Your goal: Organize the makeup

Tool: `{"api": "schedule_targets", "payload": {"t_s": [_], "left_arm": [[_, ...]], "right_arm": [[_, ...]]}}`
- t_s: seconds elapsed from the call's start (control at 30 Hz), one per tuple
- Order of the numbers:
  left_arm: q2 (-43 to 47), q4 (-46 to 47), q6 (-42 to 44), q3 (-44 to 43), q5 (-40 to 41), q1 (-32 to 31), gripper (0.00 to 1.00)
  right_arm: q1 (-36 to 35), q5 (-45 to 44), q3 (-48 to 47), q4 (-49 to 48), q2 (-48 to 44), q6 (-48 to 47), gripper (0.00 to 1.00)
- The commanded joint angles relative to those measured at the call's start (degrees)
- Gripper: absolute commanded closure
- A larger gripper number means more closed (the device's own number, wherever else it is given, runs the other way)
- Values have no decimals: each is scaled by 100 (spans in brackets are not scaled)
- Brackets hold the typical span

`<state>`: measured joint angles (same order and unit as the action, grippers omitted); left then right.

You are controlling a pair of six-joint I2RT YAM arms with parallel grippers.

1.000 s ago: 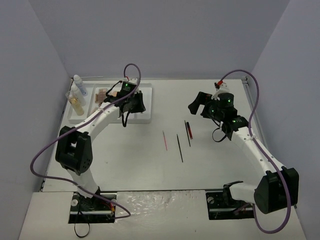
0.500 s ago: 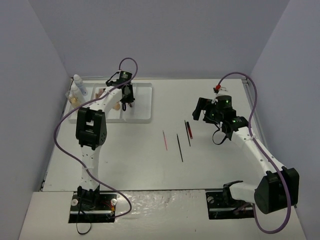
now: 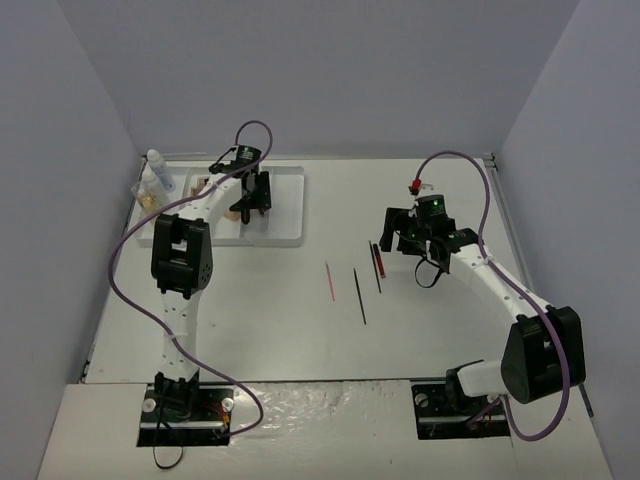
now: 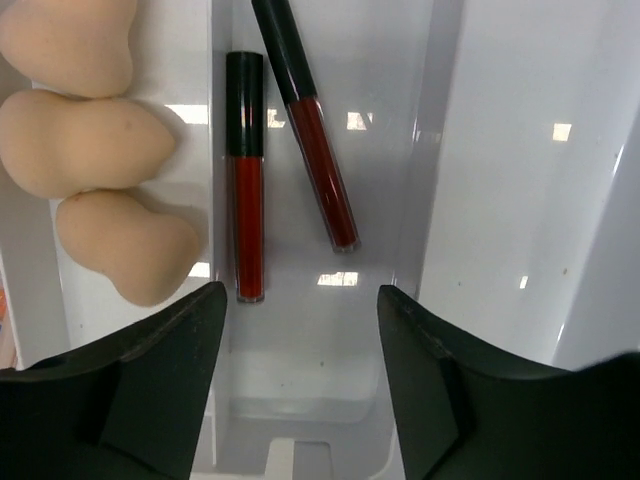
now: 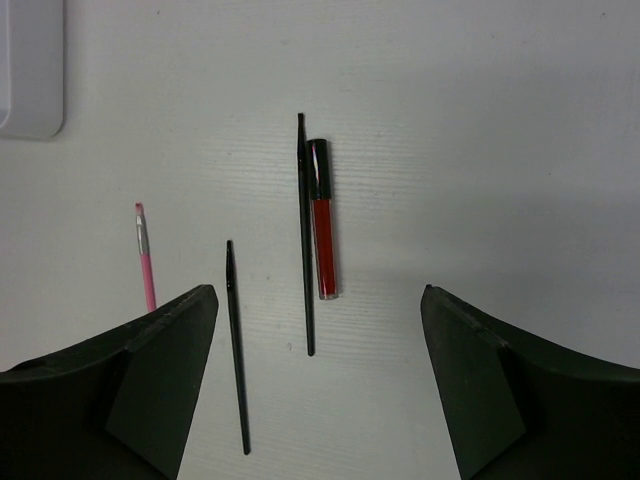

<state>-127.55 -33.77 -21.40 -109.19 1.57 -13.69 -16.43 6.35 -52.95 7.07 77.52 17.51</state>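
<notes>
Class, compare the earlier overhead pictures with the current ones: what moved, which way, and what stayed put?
The left arm folded up and its left gripper edged left over the tray; it now hangs open above two red tubes, holding nothing. The right gripper came down, over the loose items, open and empty. Nothing visibly taken. The pink brush, black pencils and loose red tube lie as before.
</notes>
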Motion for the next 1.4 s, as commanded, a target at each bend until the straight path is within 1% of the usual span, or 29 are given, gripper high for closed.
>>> {"api": "schedule_targets", "payload": {"t_s": [0.0, 0.1, 0.13, 0.23, 0.37, 0.47, 0.57, 0.67, 0.8, 1.0, 1.1, 1.27, 1.37], "left_arm": [[1141, 165, 49, 203, 32, 7, 37], [1978, 386, 95, 622, -116, -2, 32], [2179, 433, 106, 762, -186, 1, 29], [2928, 526, 150, 1327, -333, 8, 14], [3719, 600, 291, 2042, -378, 16, 8], [4434, 645, 387, 2566, -268, 32, 4], [4943, 785, 467, 3145, -127, 33, 3], [5385, 855, 530, 3470, 58, 40, 3], [5662, 863, 538, 3712, 135, 42, 3], [5689, 845, 402, 3790, -92, 42, 3], [5680, 867, 315, 3814, -175, 35, 3], [5672, 1095, -6, 3876, -798, 9, 3], [5624, 1256, -220, 3875, -1037, -155, 3]], "right_arm": [[-216, -260, -286, -14, 245, -175, 26], [-316, -336, -333, 8, 543, -195, 35], [-351, -357, -352, 18, 648, -198, 39], [-478, -459, -418, 31, 882, -190, 47], [-519, -616, -436, 31, 1257, -160, 60], [-512, -618, -484, 15, 1516, -160, 65], [-511, -802, -573, -22, 1804, -178, 69], [-517, -796, -638, -59, 2012, -184, 71], [-504, -872, -699, -109, 2183, -204, 74], [-476, -828, -666, -161, 2371, -196, 78], [-413, -804, -576, -202, 2430, -180, 85], [-344, -927, -414, -214, 2254, -177, 99], [-365, -892, -405, -219, 1893, -152, 100]]}}
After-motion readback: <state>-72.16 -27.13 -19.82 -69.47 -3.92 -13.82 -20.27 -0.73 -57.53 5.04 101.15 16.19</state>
